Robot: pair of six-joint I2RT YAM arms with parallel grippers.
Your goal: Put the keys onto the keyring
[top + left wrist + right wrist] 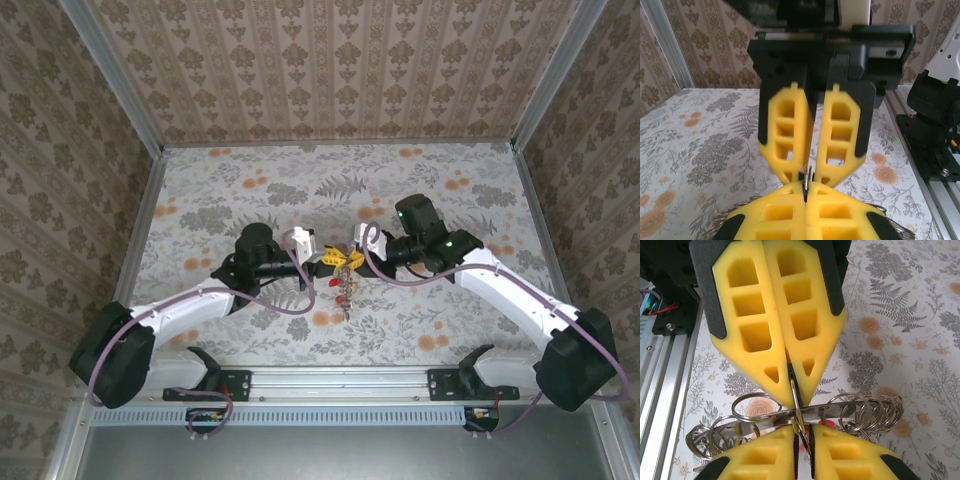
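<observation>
Both grippers meet tip to tip over the middle of the table. My left gripper (pixel 335 258) (pixel 806 192) (pixel 795 399) is shut on a small upright split ring (pixel 794 390) (pixel 806 177). That ring runs down into the jaws of my right gripper (pixel 352 262) (pixel 803 434) (pixel 809 176), which is partly open around its lower part. The large grey keyring (pixel 832 409) lies crosswise between the fingertips, with several small rings (pixel 875 410) threaded on it. Red-headed keys (pixel 345 290) (pixel 828 423) hang below, mostly hidden by the fingers.
The floral table (pixel 300 180) lies open behind and beside the grippers. Wallpapered walls close in three sides. An aluminium rail (pixel 660 390) (pixel 935 200) runs along the near edge, with the right arm's black base (pixel 935 125) on it.
</observation>
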